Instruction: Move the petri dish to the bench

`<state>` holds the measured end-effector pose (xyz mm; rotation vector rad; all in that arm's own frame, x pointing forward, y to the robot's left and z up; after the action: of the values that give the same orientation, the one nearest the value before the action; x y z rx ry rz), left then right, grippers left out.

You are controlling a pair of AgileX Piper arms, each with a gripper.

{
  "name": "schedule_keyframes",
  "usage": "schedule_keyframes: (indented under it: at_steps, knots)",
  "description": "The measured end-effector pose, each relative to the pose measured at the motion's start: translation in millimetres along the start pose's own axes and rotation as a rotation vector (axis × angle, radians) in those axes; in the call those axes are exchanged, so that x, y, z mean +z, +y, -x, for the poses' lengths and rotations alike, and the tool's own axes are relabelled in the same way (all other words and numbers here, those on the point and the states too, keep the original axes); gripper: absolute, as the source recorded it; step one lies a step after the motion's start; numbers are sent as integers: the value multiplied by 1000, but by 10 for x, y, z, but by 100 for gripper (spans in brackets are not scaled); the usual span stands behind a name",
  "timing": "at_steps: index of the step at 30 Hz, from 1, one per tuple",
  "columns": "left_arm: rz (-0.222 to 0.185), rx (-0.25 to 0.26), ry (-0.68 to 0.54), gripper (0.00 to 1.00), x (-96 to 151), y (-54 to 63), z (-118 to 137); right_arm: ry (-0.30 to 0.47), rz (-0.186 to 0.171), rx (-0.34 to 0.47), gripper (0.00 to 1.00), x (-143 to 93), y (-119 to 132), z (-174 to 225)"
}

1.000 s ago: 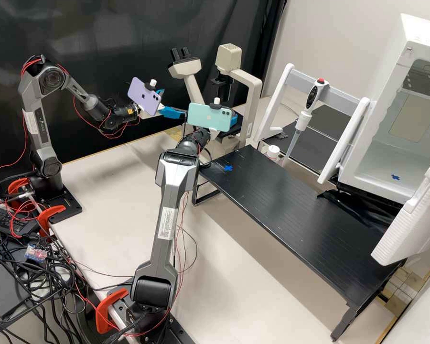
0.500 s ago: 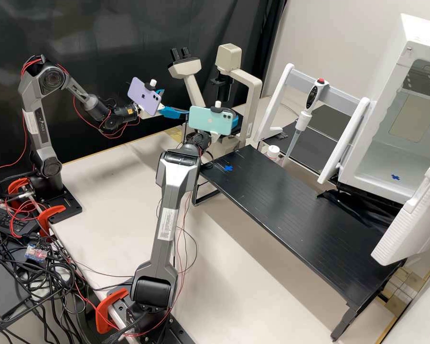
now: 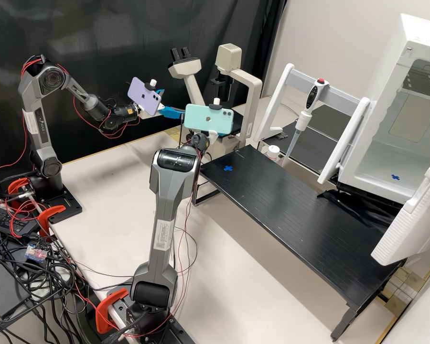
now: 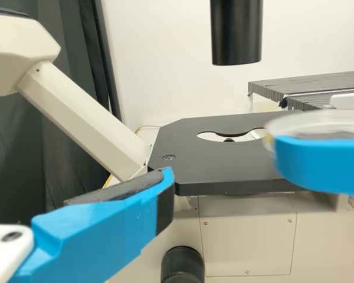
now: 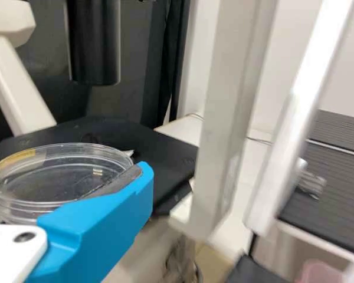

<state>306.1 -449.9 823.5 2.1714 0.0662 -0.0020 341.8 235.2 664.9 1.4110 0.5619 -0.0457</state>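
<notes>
Dish held by right arm; bench to its lower right, high view.
Petri dish [image 5: 53, 188], lying roughly level, gripped across its rim between the fingers of the right gripper [image 5: 68, 167], near the microscope stage [image 4: 224, 162]. Left gripper [image 3: 173, 102], upper centre-left of the high view: fingers wide apart, holding nothing. Right arm nearer to black bench [image 3: 291, 210]; its blue mark [image 3: 228, 168], just right of frame centre, is the likely set-down spot. Judged next: carry clear of stage, keep level, lower.

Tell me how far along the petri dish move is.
The pickup looks done: the right claw grips the petri dish near the microscope stage. The dish is in hand, not yet on the black bench. What remains: carrying it there, setting it down and letting go.
</notes>
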Motion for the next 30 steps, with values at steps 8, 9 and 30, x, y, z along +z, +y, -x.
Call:
schedule_keyframes:
  at_steps: [8, 9, 30]
  knots:
    - [0, 0, 0, 100, 0, 0, 0, 28, 7, 50, 0, 119, 77, 508]
    - [0, 0, 0, 100, 0, 0, 0, 20, 4, 58, 0, 171, 85, 578]
    - [0, 0, 0, 100, 0, 0, 0, -66, -23, 128, 0, 735, 29, 1447]
